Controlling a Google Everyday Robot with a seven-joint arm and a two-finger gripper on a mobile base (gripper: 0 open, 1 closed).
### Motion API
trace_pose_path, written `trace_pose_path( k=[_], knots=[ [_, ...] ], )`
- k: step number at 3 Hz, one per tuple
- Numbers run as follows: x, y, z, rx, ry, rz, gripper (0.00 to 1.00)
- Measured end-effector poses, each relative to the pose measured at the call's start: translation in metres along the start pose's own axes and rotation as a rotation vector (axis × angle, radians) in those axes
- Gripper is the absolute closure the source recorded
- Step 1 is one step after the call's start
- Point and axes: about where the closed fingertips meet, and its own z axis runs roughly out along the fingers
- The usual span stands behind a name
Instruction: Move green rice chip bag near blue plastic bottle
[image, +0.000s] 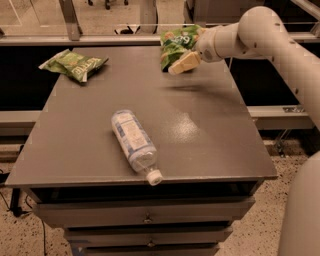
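While gripper (181, 64) hangs above far right part of table (210, 135), we count one green rice chip bag (172, 42), one blue plastic bottle (132, 141), one olive-green bag (74, 64). Rice chip bag sits just left of claw at far edge, and claw tip overlaps it in view; contact unclear. Bag is crumpled, long axis roughly far-to-near. Bottle lies flat, well apart, near-left of claw, cap (154, 176) toward front edge. Olive-green bag lies far left of claw. Claw apart or together: we cannot tell.

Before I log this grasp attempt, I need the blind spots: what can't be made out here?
Camera view only.
- Green rice chip bag: right side hidden behind the end effector at the table's far edge; contact between them cannot be told.
- Blue plastic bottle: label print too small to read.
- Robot arm: cut off by the right frame edge.
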Motion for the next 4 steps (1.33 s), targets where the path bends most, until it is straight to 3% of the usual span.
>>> trace_pose_path(
  k=[1, 2, 4],
  knots=[
    [0.006, -0.016, 0.025, 0.015, 0.002, 0.022, 0.00],
    [0.014, -0.024, 0.035, 0.027, 0.013, 0.041, 0.17],
    [0.012, -0.026, 0.024, 0.069, 0.012, 0.021, 0.64]
  ],
)
